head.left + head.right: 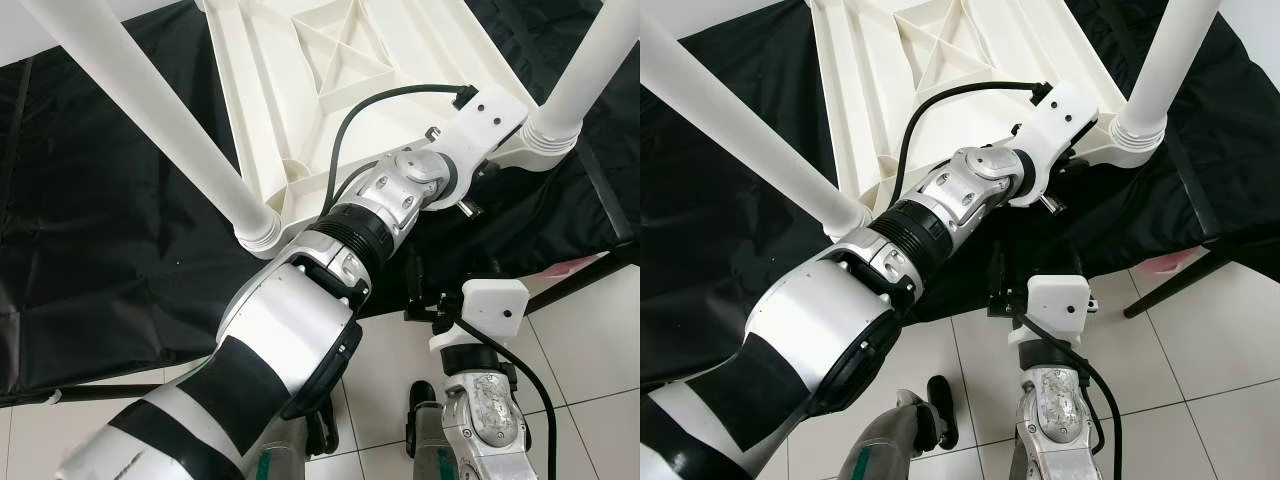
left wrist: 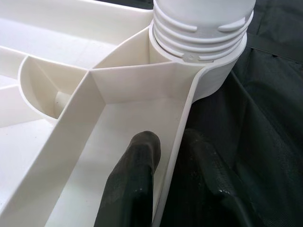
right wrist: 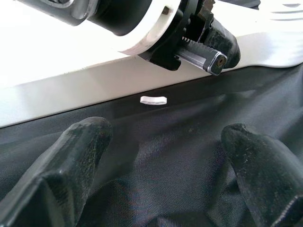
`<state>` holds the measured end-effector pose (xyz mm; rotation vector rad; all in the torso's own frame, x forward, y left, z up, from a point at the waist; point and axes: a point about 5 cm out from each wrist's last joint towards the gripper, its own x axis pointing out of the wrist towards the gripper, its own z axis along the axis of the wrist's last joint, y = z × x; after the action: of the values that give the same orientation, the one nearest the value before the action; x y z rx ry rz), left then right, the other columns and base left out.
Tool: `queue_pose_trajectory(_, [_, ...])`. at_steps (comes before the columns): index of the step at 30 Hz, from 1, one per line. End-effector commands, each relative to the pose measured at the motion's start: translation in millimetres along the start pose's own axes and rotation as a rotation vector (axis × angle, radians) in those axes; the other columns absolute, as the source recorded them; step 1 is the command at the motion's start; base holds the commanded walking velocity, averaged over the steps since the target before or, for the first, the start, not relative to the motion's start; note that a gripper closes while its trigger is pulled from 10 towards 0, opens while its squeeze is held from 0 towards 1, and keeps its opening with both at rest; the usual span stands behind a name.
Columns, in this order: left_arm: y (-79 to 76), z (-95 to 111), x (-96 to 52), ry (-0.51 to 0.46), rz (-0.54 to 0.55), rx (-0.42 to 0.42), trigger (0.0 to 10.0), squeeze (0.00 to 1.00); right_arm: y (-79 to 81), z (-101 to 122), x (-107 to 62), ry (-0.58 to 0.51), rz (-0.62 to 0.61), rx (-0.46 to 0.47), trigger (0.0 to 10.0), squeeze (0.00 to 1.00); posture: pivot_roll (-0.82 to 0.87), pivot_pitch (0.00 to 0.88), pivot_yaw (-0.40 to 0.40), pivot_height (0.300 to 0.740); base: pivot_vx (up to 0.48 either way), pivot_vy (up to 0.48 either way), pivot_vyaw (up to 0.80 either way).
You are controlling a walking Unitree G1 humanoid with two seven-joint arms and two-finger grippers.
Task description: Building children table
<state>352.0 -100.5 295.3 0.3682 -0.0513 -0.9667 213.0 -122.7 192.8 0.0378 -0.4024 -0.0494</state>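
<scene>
**Left end effector clamped on rim of upturned child's table**

Left eye view: white ribbed plastic child's table top (image 1: 300, 90) lies upside down on black cloth sheet (image 1: 90, 230), which is spread over a table on pale tiled floor (image 1: 590, 340). Round white plastic legs stand in its corner sockets: near left leg (image 1: 150, 110), near right leg (image 1: 585, 75). Silver left arm (image 1: 290, 330) reaches across to the near edge, beside the right leg's socket. Right end effector (image 1: 428, 295) sits low, at the cloth's near edge.

Right eye view: same layout; dark slanting bar (image 1: 1200, 265) crosses the floor at right.

Left wrist view: left end effector (image 2: 168, 175) has its black fingers (image 2: 137, 175) together on the table top's thin rim wall, one inside, one outside, just below the threaded leg collar (image 2: 203, 33).

Right wrist view: right end effector's two fingers (image 3: 75, 156) apart, holding nothing, over the cloth. Small white scrap (image 3: 153, 100) lies near the table edge.
</scene>
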Motion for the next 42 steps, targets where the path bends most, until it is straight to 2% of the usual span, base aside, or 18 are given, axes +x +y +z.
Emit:
queue_pose_trajectory(1, [-16.5,0,6.0,-0.018,-0.039,-0.01,10.0,0.0,4.2,1,-4.7,0.01,-0.005,0.024,10.0,0.0,-0.22,0.356,0.26,0.74,0.0,0.0,0.0])
queue_pose_trajectory(29, [-16.3,9,5.1,-0.064,-0.064,-0.012,10.0,0.0,3.8,1,-4.9,0.01,-0.005,0.027,10.0,0.0,-0.22,0.359,0.257,0.74,0.0,0.0,0.0])
queue_pose_trajectory(42, [-14.5,20,3.5,-0.113,-0.082,-0.019,10.0,0.0,3.7,1,-4.3,0.009,-0.005,0.026,10.0,0.0,-0.22,0.358,0.255,0.74,0.0,0.0,0.0])
